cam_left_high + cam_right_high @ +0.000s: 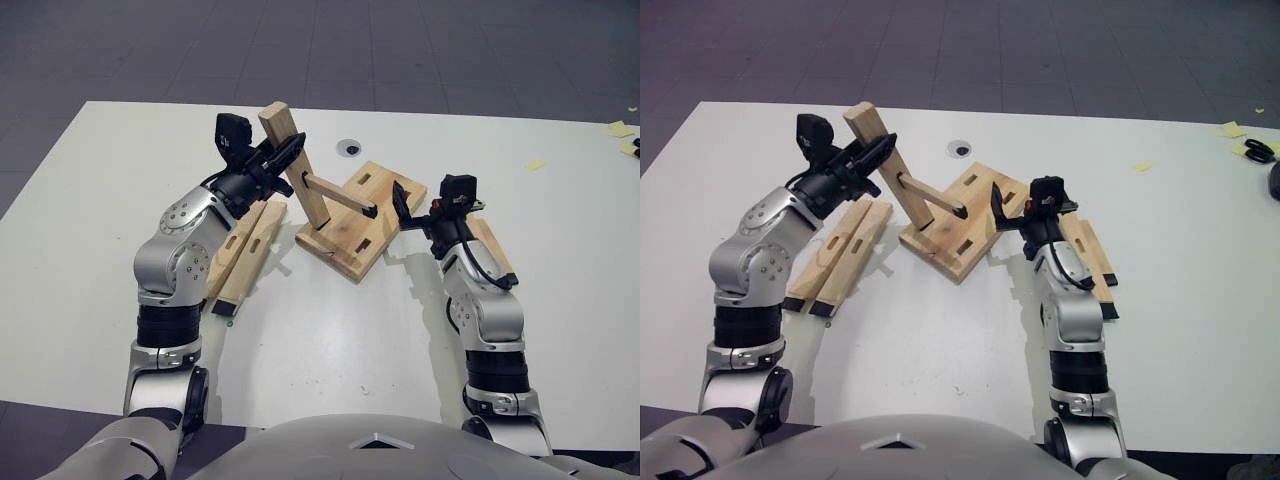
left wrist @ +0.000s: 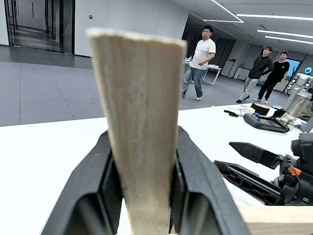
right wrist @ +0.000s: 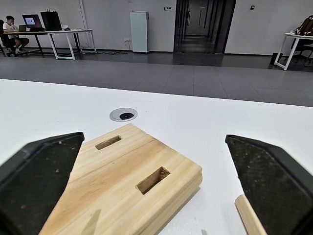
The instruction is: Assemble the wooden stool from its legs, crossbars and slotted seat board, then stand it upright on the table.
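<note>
Seat board (image 1: 352,238), one — one leg (image 1: 300,165) with crossbar (image 1: 340,196), clamped by left gripper (image 1: 288,152); two legs (image 1: 245,250) at nine o'clock; right gripper (image 1: 404,205) agape at three, arm half-hiding further legs (image 1: 1087,255).

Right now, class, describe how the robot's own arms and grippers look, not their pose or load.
The left arm and right arm are silver-grey shells with black joint bands; the left elbow carries a round cap ringed with screws. The left gripper and right gripper each have two black tapered fingers and a black camera box behind. A black cable runs along the right forearm.
</note>
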You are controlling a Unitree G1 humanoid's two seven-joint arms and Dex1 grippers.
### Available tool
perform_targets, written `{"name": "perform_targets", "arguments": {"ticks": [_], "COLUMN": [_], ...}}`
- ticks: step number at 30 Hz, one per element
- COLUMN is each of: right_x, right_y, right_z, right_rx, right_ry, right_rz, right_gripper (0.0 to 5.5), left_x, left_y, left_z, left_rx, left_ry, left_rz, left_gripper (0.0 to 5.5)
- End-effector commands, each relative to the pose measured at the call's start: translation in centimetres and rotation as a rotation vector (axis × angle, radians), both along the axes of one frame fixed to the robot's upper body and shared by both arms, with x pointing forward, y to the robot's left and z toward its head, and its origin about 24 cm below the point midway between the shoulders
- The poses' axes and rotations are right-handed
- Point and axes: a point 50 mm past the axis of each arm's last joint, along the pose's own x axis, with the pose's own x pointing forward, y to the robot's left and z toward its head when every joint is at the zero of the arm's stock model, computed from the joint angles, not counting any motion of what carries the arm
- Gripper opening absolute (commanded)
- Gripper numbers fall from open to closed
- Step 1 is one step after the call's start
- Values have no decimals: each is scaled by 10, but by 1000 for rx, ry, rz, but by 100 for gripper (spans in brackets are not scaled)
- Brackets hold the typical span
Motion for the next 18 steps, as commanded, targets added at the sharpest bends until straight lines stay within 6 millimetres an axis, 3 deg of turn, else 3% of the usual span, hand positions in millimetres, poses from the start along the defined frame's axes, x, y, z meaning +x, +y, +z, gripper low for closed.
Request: {"name": "perform_targets", "arguments": {"ticks": [1,9,18], "right_x": [1,0,2], "right_y": [-1,-3,-4], "right_z": [2,3,4], "right_rx": [-6,-8,-12], "right_ry": [-8,-6,-8], "right_rz": [-12,-16,-20], "right_gripper": [540,540,540], "left_x": [-15,-42,-48], "left_y": [2,1,-8], "left_z": [-34,-69,-75], "left_rx": [95,117,238], "left_ry": [87,168,176], "left_rz": [59,92,-17], "left_gripper": [103,103,103]}}
